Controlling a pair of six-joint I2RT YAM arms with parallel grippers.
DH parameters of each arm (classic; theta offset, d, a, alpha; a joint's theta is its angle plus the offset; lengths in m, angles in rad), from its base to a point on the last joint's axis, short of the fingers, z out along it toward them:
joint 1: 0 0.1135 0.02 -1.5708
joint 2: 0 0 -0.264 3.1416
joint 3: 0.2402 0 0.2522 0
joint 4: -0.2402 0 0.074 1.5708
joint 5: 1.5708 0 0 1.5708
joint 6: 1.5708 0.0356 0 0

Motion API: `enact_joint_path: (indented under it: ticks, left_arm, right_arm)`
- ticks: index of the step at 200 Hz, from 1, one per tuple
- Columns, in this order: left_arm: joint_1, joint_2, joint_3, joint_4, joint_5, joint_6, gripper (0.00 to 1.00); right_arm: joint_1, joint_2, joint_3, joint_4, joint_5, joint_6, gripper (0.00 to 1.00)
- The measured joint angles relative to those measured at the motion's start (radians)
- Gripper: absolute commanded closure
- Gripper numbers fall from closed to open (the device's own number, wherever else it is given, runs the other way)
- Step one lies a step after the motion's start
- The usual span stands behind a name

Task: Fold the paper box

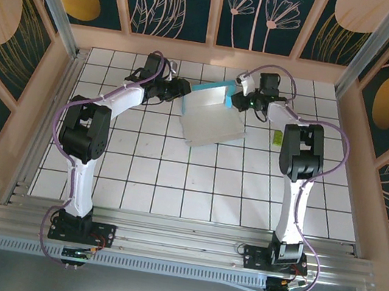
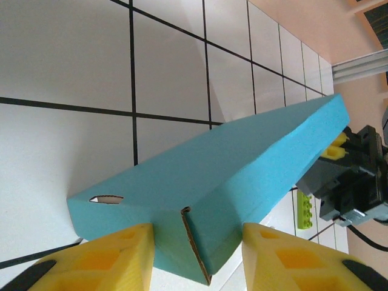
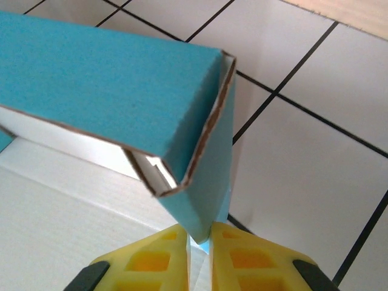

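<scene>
The paper box (image 1: 213, 115) is half formed: its white base panel lies flat on the counter (image 1: 136, 181) and one long turquoise wall stands up along the far edge. The left fingers (image 2: 115, 254) are set apart with one end corner of that wall between them, both pads against the card, so they are grasping it across its hollow width. The wall runs straight away from them to its other end. There the right fingers (image 3: 242, 257) are clenched almost together on a thin turquoise edge just below the open corner.

The step in hand looks like folding this wall over and seating it. To do it well, both ends should turn together so that the crease stays straight and the wall does not twist. The left grip wants only light pressure, since the wall is hollow and would crush. The right pinch sits on a narrow edge and could slip or tear if it pulls rather than guides. The white panel should stay flat beneath.

Count: one paper box, two pairs of fingers, one counter, and one small lime-green piece (image 2: 303, 209) beside the right fingers, possibly a studded block.
</scene>
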Motion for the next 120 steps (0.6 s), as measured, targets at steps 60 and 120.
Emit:
enact_joint_path:
  ticks: [60,120]
  left_arm:
    - [0.000,0.003,0.000,0.000,0.016,0.004,0.59]
    - [0.000,0.004,0.000,0.000,0.026,0.006,0.59]
  right_arm:
    - [0.035,0.045,0.066,0.028,0.113,0.069,0.88]
    - [0.058,0.068,0.080,0.093,0.200,0.184,0.92]
